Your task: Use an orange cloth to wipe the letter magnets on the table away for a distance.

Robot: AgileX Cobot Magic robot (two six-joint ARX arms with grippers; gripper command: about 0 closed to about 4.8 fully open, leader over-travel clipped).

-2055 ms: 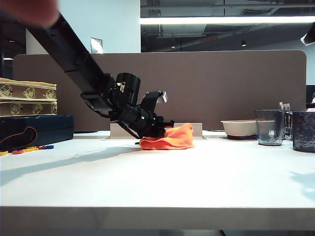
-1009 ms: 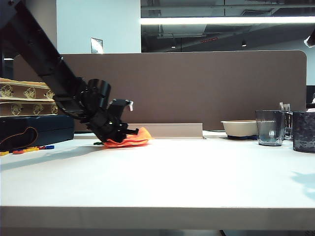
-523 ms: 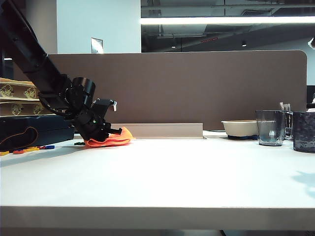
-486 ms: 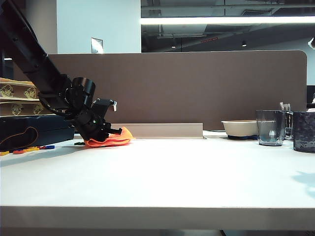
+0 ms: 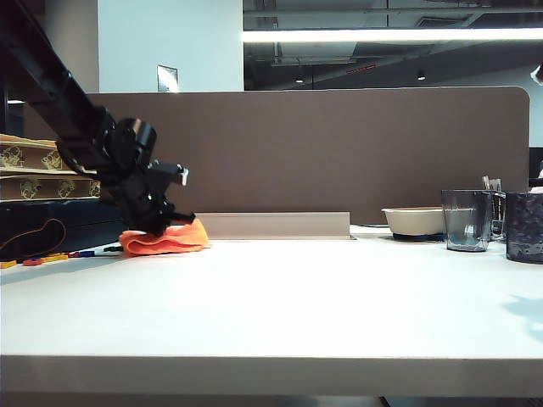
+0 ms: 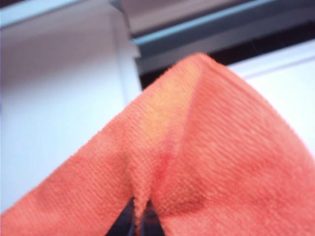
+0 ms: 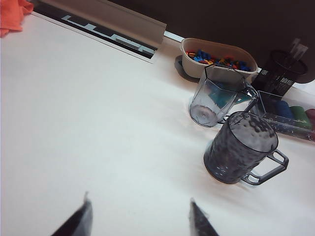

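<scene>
Two grippers — the left gripper (image 5: 161, 222) pinches the orange cloth (image 5: 164, 239), the letter magnets (image 5: 53, 257) just beyond it leftward; the right gripper (image 7: 138, 216) hangs open, empty, well apart.

One orange cloth (image 5: 165, 239) is lying on the table (image 5: 280, 297), with two jugs (image 7: 243, 150), one bowl (image 7: 219, 58) and two stacked boxes (image 5: 47, 174).

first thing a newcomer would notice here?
The orange cloth, bright against the white table, pinched in the shut left gripper at the far left near the brown partition. Coloured letter magnets lie just beyond it by the left edge. On the right, the open right gripper hangs above the table near two grey mugs.
</scene>
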